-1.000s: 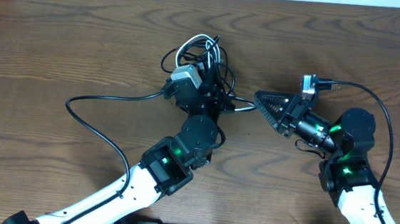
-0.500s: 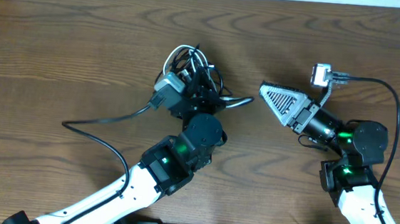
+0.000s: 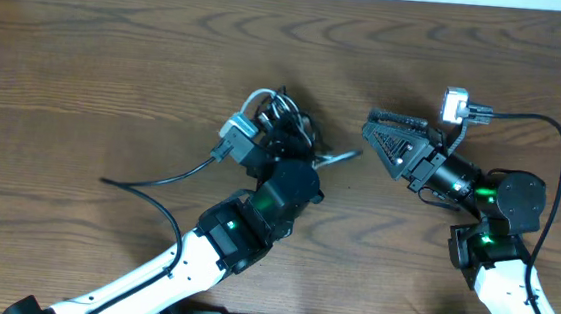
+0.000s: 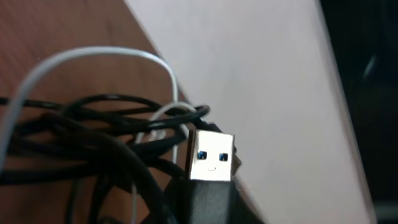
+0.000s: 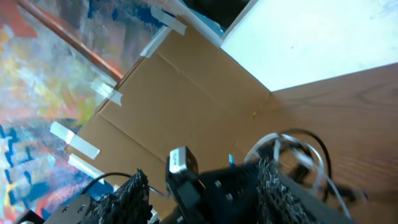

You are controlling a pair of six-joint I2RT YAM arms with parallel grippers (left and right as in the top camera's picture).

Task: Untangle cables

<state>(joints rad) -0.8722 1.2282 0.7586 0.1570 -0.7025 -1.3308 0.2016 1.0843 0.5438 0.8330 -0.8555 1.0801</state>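
patience first: keep the left pincer [image 3: 284, 135] steady at the knot of cables [image 3: 282, 117], bunched black and white near the middle of the table [image 3: 117, 64]. it is shut on the cables on that side, with no fingers showing in the wrist view, only a usb plug [image 4: 211, 155] close up among black loops and a white cord [image 4: 93, 56] arching over. bring the right pincer [image 3: 373, 124], spread wide and empty, near the bundle but apart from it, toward the stray end [image 3: 341, 158] poking out to the right. probably best to close on that end near its tip, not on a loop. then pull slowly outward and low, away from the knot, watching for loops tightening; ease off and pick another strand if snagged. avoid catching the thick arm cable [image 3: 158, 178] lying to the left
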